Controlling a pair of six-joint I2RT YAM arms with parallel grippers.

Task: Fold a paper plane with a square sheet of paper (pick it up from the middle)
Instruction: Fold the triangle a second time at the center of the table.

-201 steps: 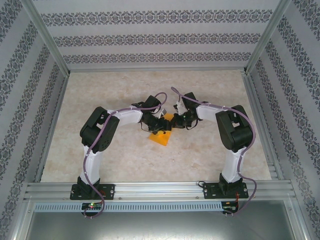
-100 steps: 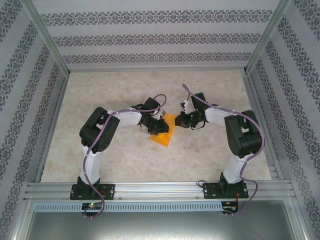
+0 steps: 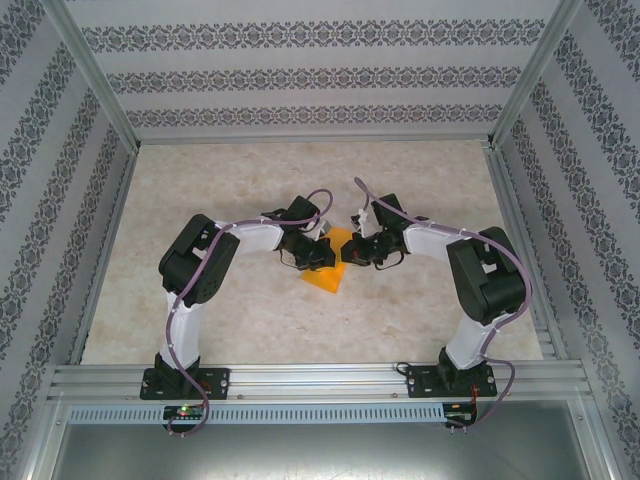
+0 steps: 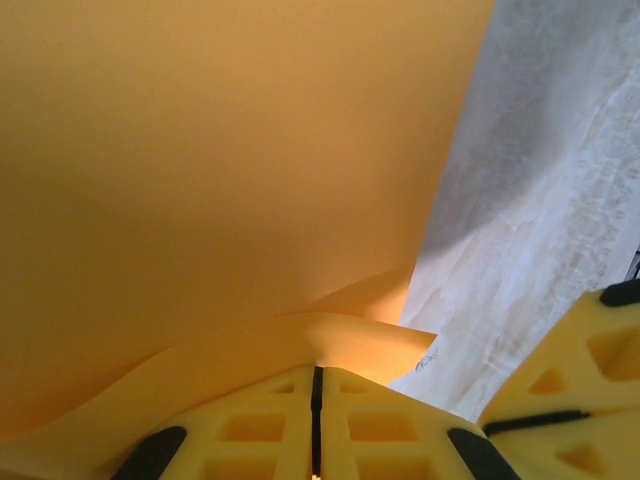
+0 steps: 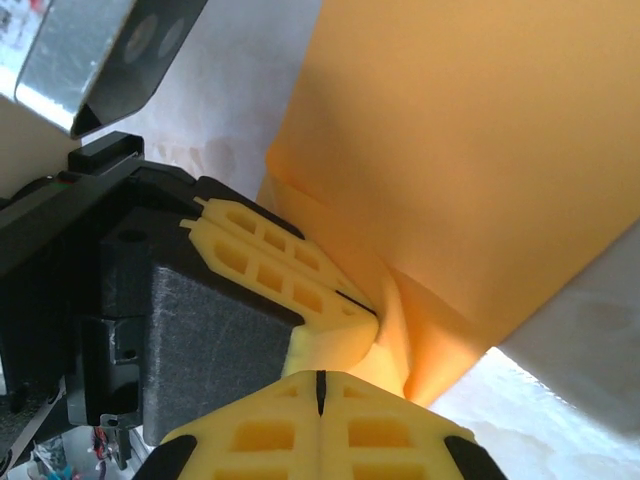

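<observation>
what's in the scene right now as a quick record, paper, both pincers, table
item: orange paper, creased and layered, mid-table between the two arms
left: left pincer shut, pinching a raised fold of the paper
right: right pincer shut, tips right beside the same fold; can't tell whether it grips it
spacing: the two pincers are close together over the middle of the paper
surface: pale marbled table
plane: not yet formed
</observation>
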